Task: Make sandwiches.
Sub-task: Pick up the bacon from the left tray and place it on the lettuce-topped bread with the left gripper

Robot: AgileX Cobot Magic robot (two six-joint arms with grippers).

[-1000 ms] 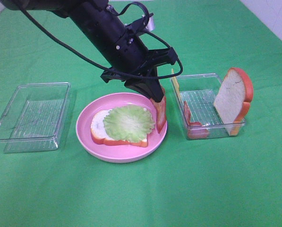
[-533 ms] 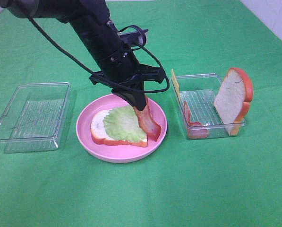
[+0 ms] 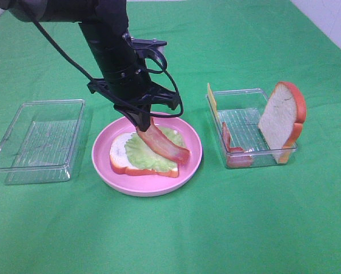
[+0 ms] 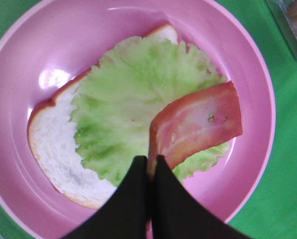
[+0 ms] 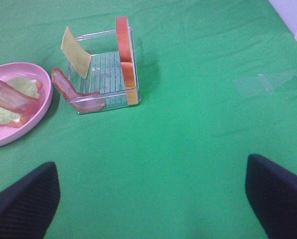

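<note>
Done with bread (image 3: 117, 153), lettuce (image 3: 137, 155) on plate (image 3: 104, 171); clamping bacon (image 3: 165, 146) in left end effector (image 4: 149, 160), right end effector (image 5: 150, 199) apart, empty; lacking cheese (image 3: 212, 98), top slice (image 3: 280, 119).

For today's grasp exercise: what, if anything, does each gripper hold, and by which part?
The left gripper pinches a bacon strip by one end. The right gripper holds nothing, jaws open.
</note>
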